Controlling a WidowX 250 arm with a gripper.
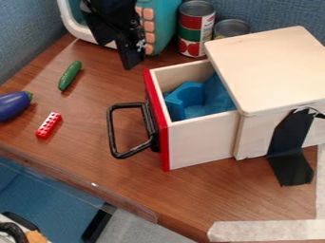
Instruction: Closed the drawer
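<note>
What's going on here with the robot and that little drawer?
The robot's gripper hangs over the table behind the drawer's red front, away from the black handle. It isn't touching the drawer. The job is to close the drawer, but right now it's partly out of its wooden box, with something blue inside.

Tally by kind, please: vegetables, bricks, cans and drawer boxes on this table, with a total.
Vegetables: 2 (eggplant, cucumber)
Bricks: 1 (red brick)
Cans: 2 (left can, right can)
Drawer boxes: 1 (wooden drawer box)
Total: 6
</note>
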